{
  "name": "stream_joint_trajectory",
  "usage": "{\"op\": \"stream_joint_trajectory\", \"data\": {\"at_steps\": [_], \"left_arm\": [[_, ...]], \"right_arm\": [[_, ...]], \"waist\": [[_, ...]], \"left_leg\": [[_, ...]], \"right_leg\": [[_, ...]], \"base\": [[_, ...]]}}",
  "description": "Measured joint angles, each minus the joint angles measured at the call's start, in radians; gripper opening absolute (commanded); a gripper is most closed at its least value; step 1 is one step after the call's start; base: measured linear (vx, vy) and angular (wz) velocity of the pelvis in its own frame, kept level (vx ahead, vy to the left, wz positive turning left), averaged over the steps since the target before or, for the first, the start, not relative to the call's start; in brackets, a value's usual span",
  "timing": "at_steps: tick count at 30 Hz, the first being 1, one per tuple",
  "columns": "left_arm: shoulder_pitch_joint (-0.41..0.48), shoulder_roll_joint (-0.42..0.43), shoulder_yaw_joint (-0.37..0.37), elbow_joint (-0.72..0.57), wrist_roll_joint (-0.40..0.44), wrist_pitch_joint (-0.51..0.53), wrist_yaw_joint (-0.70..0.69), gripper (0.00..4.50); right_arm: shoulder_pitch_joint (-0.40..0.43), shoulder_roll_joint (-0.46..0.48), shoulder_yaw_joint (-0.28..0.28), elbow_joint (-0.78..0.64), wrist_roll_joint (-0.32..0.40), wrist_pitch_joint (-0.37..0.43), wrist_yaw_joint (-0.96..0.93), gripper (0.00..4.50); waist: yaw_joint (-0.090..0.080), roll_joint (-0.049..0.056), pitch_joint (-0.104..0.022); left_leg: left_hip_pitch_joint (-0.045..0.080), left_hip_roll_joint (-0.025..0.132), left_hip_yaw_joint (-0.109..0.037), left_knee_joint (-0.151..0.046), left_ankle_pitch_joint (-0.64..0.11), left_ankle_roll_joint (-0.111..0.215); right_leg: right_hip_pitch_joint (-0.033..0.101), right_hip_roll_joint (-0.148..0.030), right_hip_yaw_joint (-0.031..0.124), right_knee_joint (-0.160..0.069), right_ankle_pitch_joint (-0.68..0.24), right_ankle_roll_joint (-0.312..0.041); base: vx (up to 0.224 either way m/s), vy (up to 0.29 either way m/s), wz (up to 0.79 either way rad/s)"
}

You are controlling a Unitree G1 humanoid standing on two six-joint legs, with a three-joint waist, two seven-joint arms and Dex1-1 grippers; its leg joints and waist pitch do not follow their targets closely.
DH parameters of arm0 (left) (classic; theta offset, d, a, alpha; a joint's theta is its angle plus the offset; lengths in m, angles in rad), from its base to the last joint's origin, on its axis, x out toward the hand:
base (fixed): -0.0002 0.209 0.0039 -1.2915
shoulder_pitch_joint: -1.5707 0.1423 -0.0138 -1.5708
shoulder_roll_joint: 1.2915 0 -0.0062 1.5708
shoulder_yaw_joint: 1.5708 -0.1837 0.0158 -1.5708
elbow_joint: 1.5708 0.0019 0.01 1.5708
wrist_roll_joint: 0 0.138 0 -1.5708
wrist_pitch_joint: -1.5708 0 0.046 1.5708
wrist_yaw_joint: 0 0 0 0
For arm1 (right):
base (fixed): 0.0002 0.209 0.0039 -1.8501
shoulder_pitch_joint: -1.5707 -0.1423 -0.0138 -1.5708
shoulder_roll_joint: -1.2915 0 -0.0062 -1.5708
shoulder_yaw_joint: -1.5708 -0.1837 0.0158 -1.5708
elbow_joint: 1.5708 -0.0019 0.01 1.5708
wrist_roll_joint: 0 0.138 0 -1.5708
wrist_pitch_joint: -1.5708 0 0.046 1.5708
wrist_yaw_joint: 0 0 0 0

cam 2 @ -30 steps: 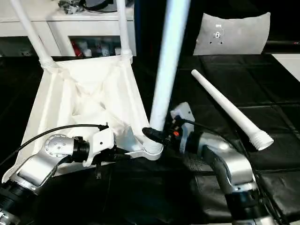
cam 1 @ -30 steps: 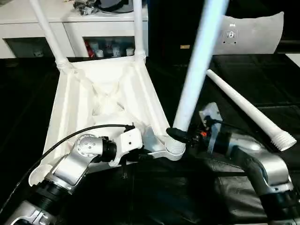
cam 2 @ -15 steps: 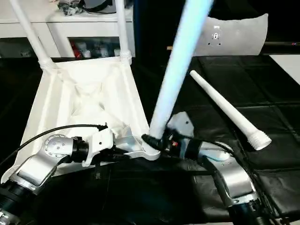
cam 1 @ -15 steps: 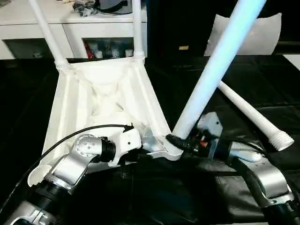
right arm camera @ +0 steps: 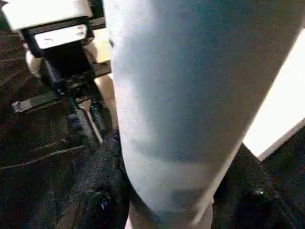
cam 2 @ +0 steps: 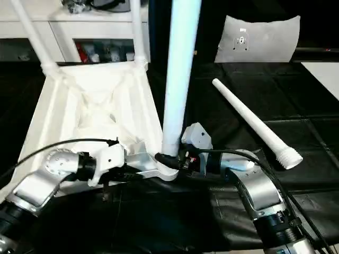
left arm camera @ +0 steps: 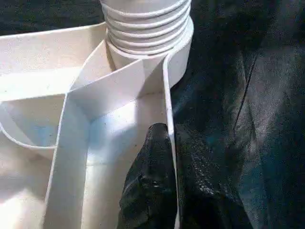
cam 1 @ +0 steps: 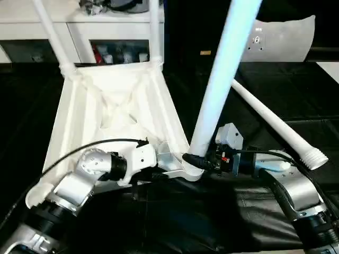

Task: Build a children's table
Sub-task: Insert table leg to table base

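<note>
The children's table top (cam 1: pixel 116 111) lies upside down on the black mat, its ribbed underside facing up. Two legs (cam 1: pixel 50 32) (cam 1: pixel 155 29) stand in its far corner sockets. A third leg (cam 1: pixel 222 79) rises almost upright from the near right corner socket, and its threaded end (left arm camera: pixel 145 24) sits in that socket. My right gripper (cam 1: pixel 198 160) is shut on this leg just above the threads, with a finger (right arm camera: pixel 100 176) on either side. My left gripper (left arm camera: pixel 172 191) is shut on the top's thin rim wall beside the same corner. A fourth leg (cam 1: pixel 275 124) lies loose on the mat to the right.
A white cabinet (cam 1: pixel 79 21) with small items on its shelf stands behind the table top. A pale grey panel (cam 1: pixel 283 37) leans at the back right. The black mat (cam 1: pixel 212 222) covers the floor around both arms.
Half a second ago the held leg leaned far to the right; it now stands closer to upright in the corner socket. My right wrist has turned with it. The left gripper has kept its hold.
</note>
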Motion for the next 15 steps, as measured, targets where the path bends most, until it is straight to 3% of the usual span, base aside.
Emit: {"op": "stream_joint_trajectory", "data": {"at_steps": [7,15], "left_arm": [[-0.057,0.016,-0.001,0.056,-0.003,-0.017,-0.073,0.0],[-0.046,0.035,0.026,0.046,-0.008,-0.022,-0.078,0.0]], "right_arm": [[-0.004,0.008,0.0,0.0,0.003,0.0,0.03,1.9],[-0.016,0.036,0.0,0.004,0.0,0.0,0.022,1.9]], "waist": [[-0.003,-0.012,0.011],[-0.022,-0.013,0.019]], "left_leg": [[0.0,0.0,0.0,-0.011,0.004,-0.006],[0.0,0.0,0.001,-0.017,0.004,-0.006]], "right_leg": [[0.001,0.001,0.0,-0.012,0.0,-0.001],[0.0,0.001,0.0,-0.018,0.002,-0.003]], "base": [[0.0,0.0,0.0],[0.0,0.0,0.0]]}}
